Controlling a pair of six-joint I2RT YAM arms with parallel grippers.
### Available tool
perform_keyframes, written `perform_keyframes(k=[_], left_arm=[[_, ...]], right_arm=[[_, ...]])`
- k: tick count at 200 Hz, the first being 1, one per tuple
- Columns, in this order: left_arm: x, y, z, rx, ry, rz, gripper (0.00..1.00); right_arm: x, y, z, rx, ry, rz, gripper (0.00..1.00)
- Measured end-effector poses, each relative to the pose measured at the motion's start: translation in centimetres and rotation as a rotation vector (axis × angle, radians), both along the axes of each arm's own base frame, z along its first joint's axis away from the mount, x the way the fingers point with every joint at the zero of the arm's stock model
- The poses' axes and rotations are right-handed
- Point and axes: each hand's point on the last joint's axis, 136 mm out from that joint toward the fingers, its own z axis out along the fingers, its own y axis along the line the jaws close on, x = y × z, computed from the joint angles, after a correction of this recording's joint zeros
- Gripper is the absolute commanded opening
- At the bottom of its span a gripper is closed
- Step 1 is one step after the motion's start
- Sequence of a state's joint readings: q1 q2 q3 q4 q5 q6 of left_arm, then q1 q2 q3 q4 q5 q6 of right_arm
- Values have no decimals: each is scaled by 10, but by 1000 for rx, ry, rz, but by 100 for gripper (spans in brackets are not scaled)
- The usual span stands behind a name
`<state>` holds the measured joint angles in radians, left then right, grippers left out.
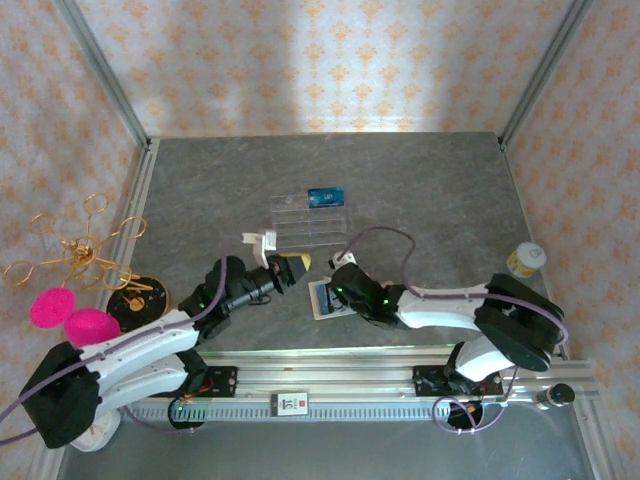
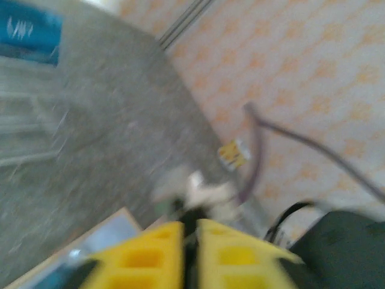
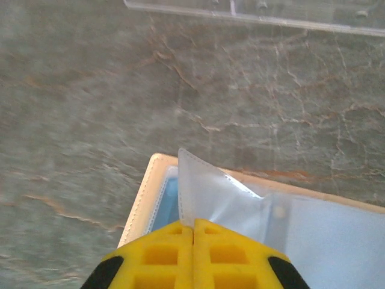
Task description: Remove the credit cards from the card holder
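Observation:
The beige card holder lies open on the table near the front, its stitched rim showing in the right wrist view. My right gripper is shut on the edge of a pale see-through inner pocket, which it lifts off the holder. A blue credit card shows through the pocket beneath. Another blue credit card lies in the clear tray; it is also in the left wrist view. My left gripper hovers just left of the holder, its yellow fingers shut with nothing seen between them.
A small white piece of my left arm shows by the tray's left corner. A white-lidded jar stands at the right. Pink pom-poms and a gold wire stand sit off the left edge. Patterned walls enclose the table.

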<state>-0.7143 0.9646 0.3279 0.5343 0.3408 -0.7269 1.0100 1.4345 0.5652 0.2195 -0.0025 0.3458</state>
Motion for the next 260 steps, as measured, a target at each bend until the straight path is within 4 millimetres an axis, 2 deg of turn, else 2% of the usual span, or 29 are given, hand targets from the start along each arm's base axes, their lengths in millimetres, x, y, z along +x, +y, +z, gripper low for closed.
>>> perform_keyframes(k=[27,44,52,68,83,111,128,142,167,184,200,215,233,249,260], left_arm=[[-14,1,-75,130,146,0,0],[-21,-4,-98,184,194,-19,0],[-22,-7,-105,204,209,-25,0],[-18,-13,-115,237,238,-28,0],[-11,-21,-117,249,249,-29,0],[-1,-44,-122,275,265,-59,0],[1,-63,-126,291,273,-97,0],[2,-81,-129,305,277,-133,0],[7,-113,-136,333,280,-197,0],[11,-126,-144,353,291,-220,1],[10,-124,-151,368,305,-224,12],[7,-118,-148,369,303,-222,21],[3,-101,-131,341,281,-192,22],[1,-79,-105,293,243,-144,19],[0,-65,-95,274,224,-113,19]], right_arm=[[-2,5,13,113,-3,5,0],[-4,7,16,161,7,7,0],[-6,7,17,177,11,2,8],[-8,3,20,209,21,-20,31],[-9,-4,28,243,11,-47,37],[-8,-28,60,344,-47,-138,39],[-7,-43,81,403,-91,-194,39],[-6,-53,92,429,-113,-234,39],[-6,-70,94,429,-122,-294,38],[-7,-77,87,406,-111,-319,38],[-8,-80,80,382,-96,-328,34],[-9,-82,75,364,-84,-330,29],[-10,-80,67,342,-56,-320,24],[-8,-76,50,290,-8,-292,18],[-7,-70,38,247,34,-268,15]])
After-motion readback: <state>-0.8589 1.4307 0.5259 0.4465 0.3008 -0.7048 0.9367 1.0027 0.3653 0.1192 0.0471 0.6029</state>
